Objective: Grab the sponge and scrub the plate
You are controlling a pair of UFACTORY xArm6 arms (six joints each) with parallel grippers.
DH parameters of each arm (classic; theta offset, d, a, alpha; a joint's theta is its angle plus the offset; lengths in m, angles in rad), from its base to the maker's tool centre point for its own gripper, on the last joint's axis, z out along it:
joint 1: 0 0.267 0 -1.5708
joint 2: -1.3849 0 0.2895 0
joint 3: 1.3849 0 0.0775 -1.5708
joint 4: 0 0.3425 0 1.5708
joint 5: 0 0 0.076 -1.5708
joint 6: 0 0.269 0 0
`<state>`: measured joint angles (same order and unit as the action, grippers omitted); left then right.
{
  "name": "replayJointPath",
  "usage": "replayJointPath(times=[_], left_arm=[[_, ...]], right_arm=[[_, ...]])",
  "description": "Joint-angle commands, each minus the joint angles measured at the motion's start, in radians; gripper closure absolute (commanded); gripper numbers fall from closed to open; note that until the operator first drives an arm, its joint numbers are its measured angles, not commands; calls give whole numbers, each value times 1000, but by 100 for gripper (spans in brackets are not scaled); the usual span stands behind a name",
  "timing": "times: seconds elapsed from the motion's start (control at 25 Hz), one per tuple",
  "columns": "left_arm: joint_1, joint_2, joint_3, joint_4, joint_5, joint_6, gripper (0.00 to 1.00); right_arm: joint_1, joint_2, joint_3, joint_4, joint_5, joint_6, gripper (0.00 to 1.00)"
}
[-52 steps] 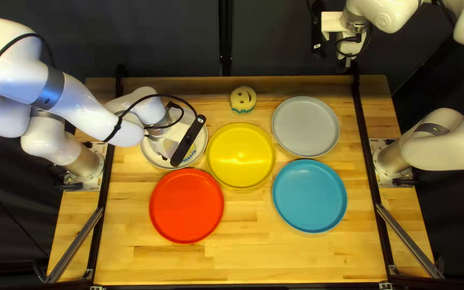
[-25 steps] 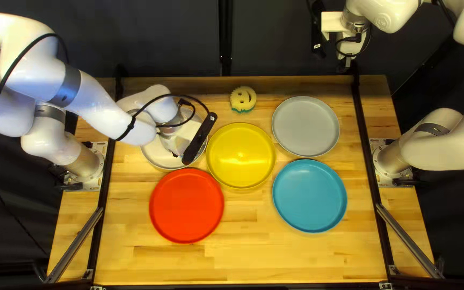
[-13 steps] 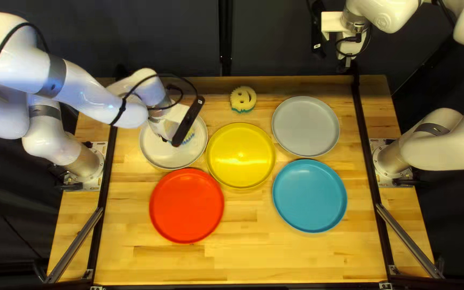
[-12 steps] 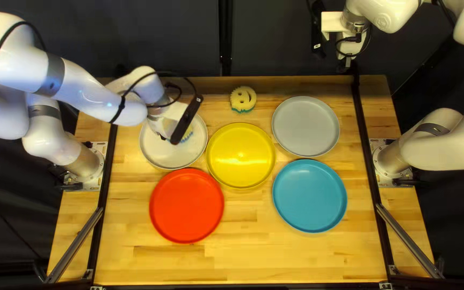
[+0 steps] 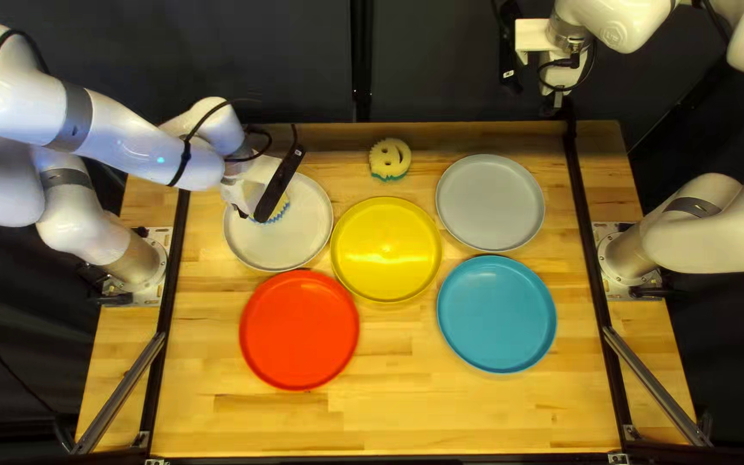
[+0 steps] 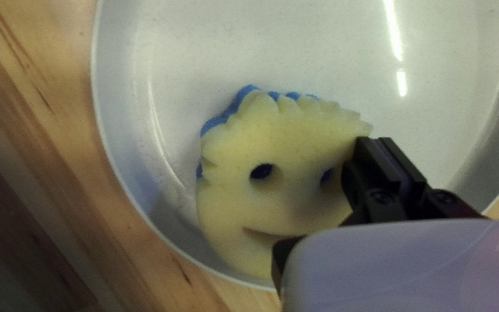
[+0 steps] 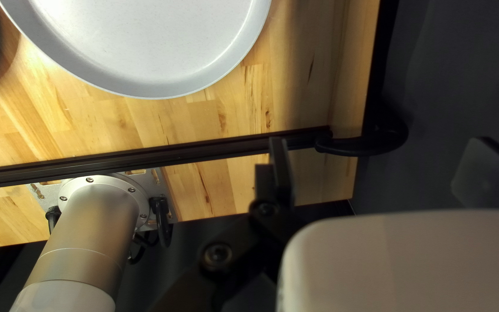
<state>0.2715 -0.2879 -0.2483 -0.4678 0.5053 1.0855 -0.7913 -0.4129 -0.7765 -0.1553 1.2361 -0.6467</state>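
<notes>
Over the pale grey-white plate (image 5: 290,244) at the left, my left gripper (image 5: 262,188) hides part of the yellow, blue-edged sponge (image 5: 281,208). The left wrist view shows the smiling sponge (image 6: 284,150) flat inside the plate (image 6: 342,52), near its rim; my left gripper (image 6: 385,159) is shut on its edge, beside one eye hole. Past the table's far right corner, high up, is my right gripper (image 5: 553,108). In the right wrist view the right gripper (image 7: 385,167) stands open, its fingers wide apart and holding nothing.
A second yellow sponge (image 5: 389,158) with a teal edge lies by the far edge. Yellow (image 5: 386,250), red (image 5: 300,330), grey (image 5: 490,202) and blue (image 5: 497,314) plates stand around the middle. Dark rails (image 5: 592,258) run along both sides.
My left gripper and the sponge have shifted over the plate toward its far left rim, baring more of the plate. The right arm and the plates look unmoved.
</notes>
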Motion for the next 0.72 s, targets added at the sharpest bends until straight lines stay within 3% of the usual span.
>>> replayJointPath(times=[0.04, 0.16, 0.32, 0.72], left_arm=[[-158, 40, -42, 0, -70, -137, 100], [-217, 61, -67, 26, -96, -200, 100], [-217, 21, -45, 66, -85, -233, 100], [34, -109, 69, 77, 31, -47, 100]], right_arm=[[0, 0, 0, 0, 0, 0, 0], [0, 0, 0, 0, 0, 0, 0], [0, 0, 0, 0, 0, 0, 0], [0, 0, 0, 0, 0, 0, 0]])
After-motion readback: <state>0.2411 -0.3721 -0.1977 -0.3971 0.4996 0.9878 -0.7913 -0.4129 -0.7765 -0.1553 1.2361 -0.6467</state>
